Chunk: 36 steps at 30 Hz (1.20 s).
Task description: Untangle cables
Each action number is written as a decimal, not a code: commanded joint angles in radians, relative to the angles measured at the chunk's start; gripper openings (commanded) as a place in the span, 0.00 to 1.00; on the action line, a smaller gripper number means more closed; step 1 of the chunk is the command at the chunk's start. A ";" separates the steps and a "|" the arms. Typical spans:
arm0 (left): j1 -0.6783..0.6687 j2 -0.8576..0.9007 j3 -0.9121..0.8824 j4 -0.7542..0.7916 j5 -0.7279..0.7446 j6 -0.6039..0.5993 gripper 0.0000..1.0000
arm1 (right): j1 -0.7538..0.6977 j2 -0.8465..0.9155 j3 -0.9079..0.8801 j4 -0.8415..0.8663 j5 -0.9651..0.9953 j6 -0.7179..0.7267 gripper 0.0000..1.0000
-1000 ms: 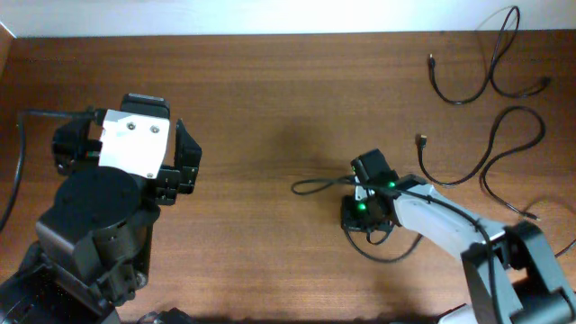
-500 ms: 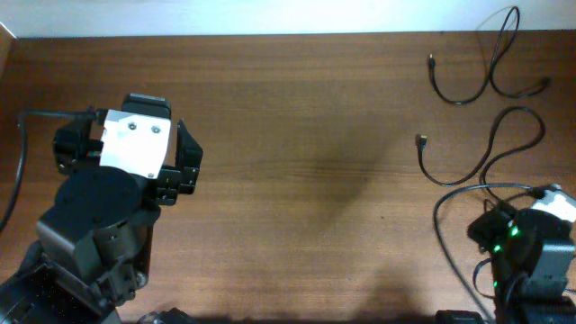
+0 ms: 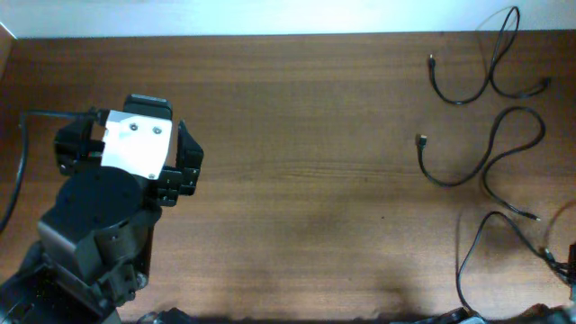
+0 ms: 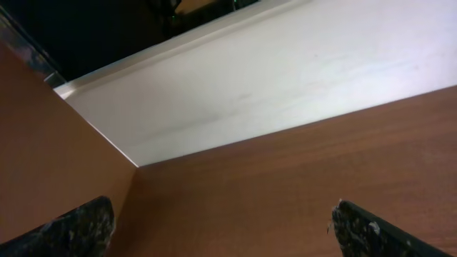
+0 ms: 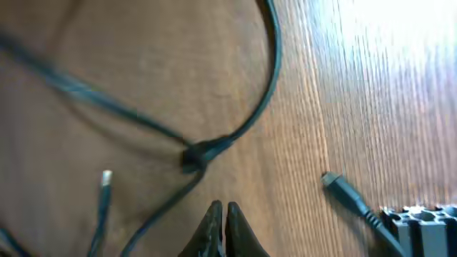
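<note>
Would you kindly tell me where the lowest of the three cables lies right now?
In the overhead view, the lowest cable lies at the right side of the table near the bottom edge, just below the middle cable.

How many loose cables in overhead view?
3, all at the right side: top cable near the far edge, middle cable below it, bottom cable near the front edge, running out of frame, so more may be hidden.

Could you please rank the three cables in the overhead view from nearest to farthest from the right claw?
1. Lower cable, bottom right, beside the right claw at the frame's edge.
2. Middle cable, right side, farther up.
3. Top cable, top-right corner.
</note>
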 commanded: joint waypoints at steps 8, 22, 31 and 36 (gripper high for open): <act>0.002 0.006 0.008 0.002 0.108 0.008 0.99 | 0.018 -0.172 0.004 0.124 -0.716 -0.301 0.40; 0.002 0.118 0.077 0.148 0.059 -0.119 0.99 | 1.172 -0.286 0.232 0.225 -0.363 -0.755 0.98; 0.002 0.117 0.100 0.142 0.006 -0.119 0.99 | 1.592 -0.146 0.385 0.249 -0.035 -0.874 0.98; 0.001 0.117 0.100 0.142 0.007 -0.119 0.99 | 1.596 -0.146 0.385 0.230 0.104 -0.874 0.98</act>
